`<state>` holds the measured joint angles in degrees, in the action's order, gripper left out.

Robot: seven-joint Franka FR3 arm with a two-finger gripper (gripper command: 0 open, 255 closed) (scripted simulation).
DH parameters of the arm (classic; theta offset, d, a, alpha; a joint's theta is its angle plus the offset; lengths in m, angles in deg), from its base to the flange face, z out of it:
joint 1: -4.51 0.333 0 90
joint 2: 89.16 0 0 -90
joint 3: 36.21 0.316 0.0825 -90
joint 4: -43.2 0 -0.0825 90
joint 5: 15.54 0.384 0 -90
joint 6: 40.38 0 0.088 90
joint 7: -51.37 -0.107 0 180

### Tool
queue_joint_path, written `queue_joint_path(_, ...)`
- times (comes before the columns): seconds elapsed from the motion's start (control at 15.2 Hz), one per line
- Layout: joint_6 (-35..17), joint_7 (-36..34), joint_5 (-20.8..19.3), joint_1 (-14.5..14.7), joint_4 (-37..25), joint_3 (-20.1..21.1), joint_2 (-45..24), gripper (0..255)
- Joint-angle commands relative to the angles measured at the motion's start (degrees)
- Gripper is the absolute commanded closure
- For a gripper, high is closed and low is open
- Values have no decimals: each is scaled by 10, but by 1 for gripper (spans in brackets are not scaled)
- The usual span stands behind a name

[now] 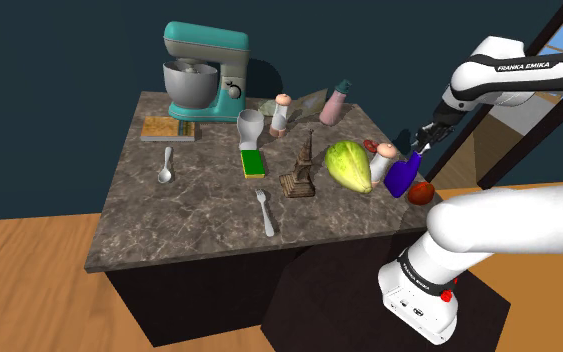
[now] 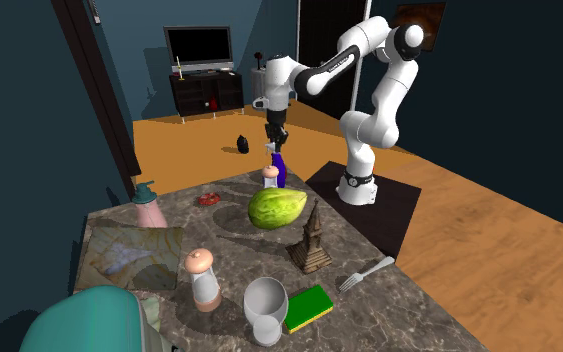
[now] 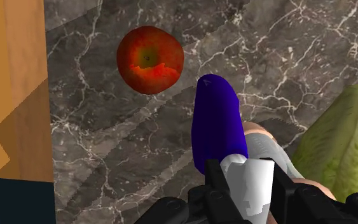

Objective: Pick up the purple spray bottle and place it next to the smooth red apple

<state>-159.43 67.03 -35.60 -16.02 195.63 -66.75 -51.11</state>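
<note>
On your dark marble table [image 1: 199, 220], near one corner, the gripper's [image 3: 247, 177] fingers are clamped on the purple bottle's [image 3: 217, 127] white head; the bottle is between apple [image 3: 150, 59] and cabbage [image 3: 343, 146], near the apple but apart (base touching marble or not, unclear)

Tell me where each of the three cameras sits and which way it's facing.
Shoulder view: beside and behind the stand, looking down over the dark marble table toward the teal stand mixer; the white arm crosses its right side.
Second exterior view: across the table near the mixer, facing back at the whole arm.
Wrist view: on the hand, looking down along the black gripper, shut on the purple spray bottle, toward the red apple.
Shared: both exterior views show the bottle, from opposite sides.
</note>
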Motion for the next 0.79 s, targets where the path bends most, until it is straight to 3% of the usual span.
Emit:
queue_joint_path(0.0,0,0,0,0,0,0,0,0)
queue_joint_path(0.33,0,0,0,0,0,0,0,0)
queue_joint_path(0.59,83,1,16,2,-54,25,28,0)
queue_joint_path(0.73,83,1,16,2,-54,25,29,0)
